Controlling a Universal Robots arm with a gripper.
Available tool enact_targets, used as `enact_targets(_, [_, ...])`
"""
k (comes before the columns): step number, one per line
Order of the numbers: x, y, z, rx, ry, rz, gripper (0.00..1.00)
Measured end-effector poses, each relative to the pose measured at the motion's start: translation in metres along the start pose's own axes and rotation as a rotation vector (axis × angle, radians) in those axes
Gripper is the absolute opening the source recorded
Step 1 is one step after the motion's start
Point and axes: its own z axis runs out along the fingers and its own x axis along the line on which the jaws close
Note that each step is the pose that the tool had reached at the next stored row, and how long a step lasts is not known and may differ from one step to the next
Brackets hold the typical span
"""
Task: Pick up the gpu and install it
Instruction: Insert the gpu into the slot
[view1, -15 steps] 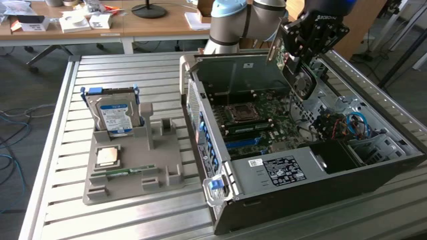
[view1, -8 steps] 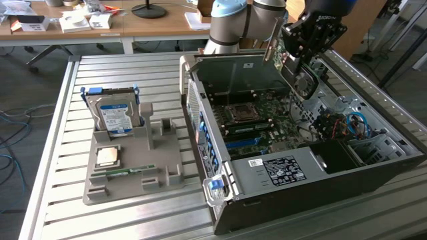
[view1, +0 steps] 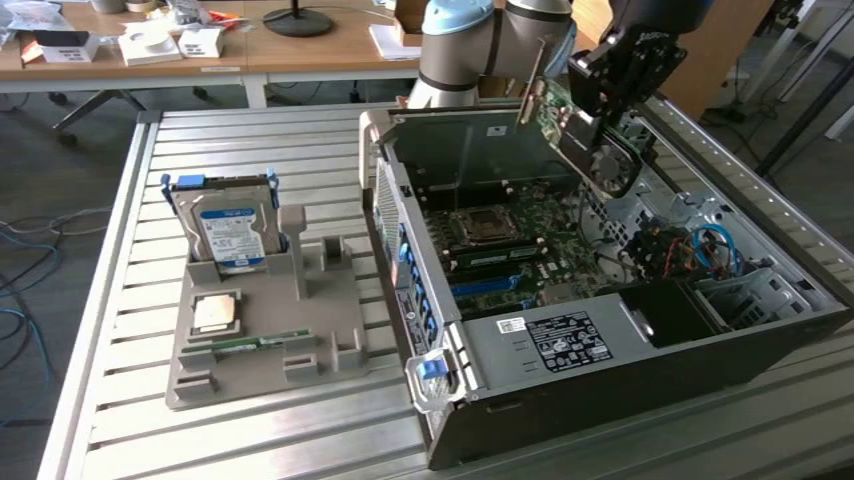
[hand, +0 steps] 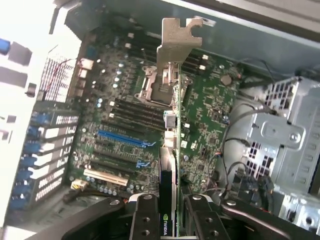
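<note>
The gpu (view1: 583, 130) is held clamped between the narrowly set fingers of the gripper (hand: 170, 222), suspended above the motherboard (hand: 210, 115) of the open computer case (view1: 747, 330), with its metal bracket (hand: 177, 42) at the end away from the grip. It is judged light and stiff yet fragile. It is therefore best gripped across its flat faces, with the connector edge and exposed circuitry left untouched.

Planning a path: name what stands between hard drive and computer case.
Exterior view: the grey holder's empty upright posts stand between the hard drive and the computer case.
</note>
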Motion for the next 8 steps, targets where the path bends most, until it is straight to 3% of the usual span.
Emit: enact_targets(8, [0.0,0.0,0.0002,-0.0006,0.0071,-0.145,0.26])
